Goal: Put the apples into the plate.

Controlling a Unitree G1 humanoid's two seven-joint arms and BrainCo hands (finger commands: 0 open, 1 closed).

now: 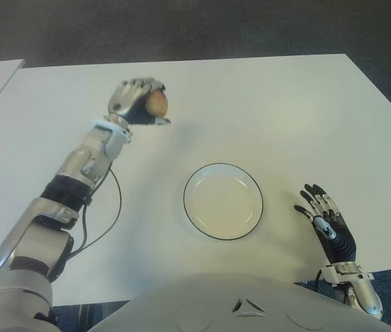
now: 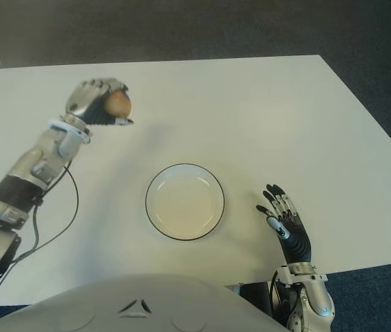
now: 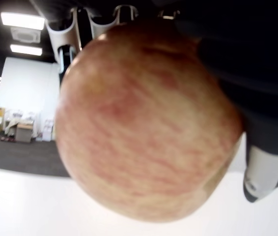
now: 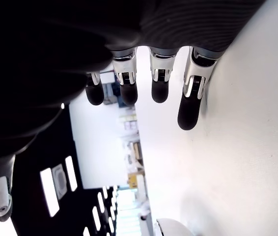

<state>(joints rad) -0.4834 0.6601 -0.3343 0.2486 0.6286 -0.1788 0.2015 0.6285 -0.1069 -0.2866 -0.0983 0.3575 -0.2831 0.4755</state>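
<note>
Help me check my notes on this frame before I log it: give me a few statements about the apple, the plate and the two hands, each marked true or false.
1. The left hand grips an apple. True.
2. The apple already lies in the plate. False: the plate holds nothing, and the apple is in the left hand, away from the plate on its far left side.
3. The right hand has its fingers spread and holds nothing. True.
4. The right hand shows to the left of the plate. False: it shows to the plate's right, near the table's front edge.
5. A second apple lies on the table. False: only the held one is visible.
</note>
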